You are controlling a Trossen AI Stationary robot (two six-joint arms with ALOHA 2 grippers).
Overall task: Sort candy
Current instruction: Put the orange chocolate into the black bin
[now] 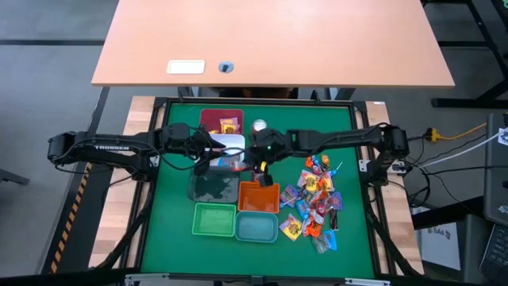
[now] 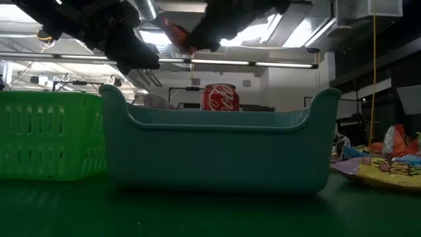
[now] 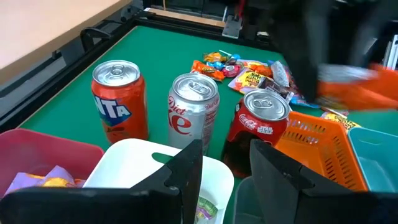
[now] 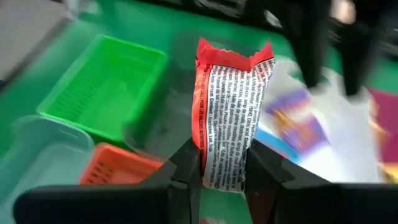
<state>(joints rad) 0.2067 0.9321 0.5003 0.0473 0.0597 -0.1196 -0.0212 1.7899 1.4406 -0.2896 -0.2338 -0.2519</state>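
Right gripper held a red sweet packet pinched upright between its fingers, printed silver back facing the wrist camera, crimped top edge uppermost. It hung over the middle of the green mat, above the cluster of bins, beside the orange bin and the white bin. Left gripper waited with fingers apart and empty over the white bin, near three cans. A clean drop would likely call for centring the packet over its bin before letting go, low enough not to bounce out. Unsorted sweets lay heaped by the mat's right edge.
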